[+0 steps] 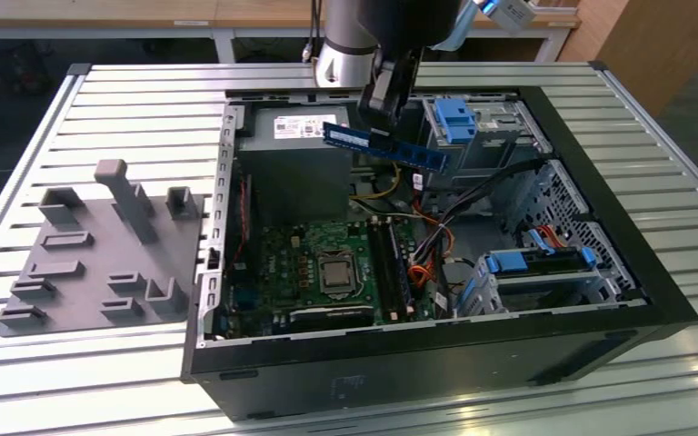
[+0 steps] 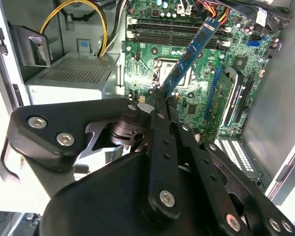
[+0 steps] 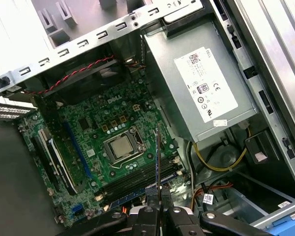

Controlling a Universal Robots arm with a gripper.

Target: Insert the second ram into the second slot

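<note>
Blue thin circuit-board stick, second ram [image 1: 416, 153], clamped near its middle by black two-finger gripper [image 1: 380, 125]; dark memory slots [image 1: 389, 259] on green motherboard [image 1: 288, 263] well below tool. Risk judged: slanted stick jammed on slot edge if lowered unsquared.

Bright even overhead light, glare on slatted table [image 1: 640, 400], computer case [image 1: 446, 363] interior in soft shadow

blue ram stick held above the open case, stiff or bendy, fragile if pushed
The thin blue circuit-board ram stick juts straight from the black end effector without sagging, so probably stiff. Thin edge-on, likely light. Exposed chips suggest it's fragile under sideways pushes.
</note>
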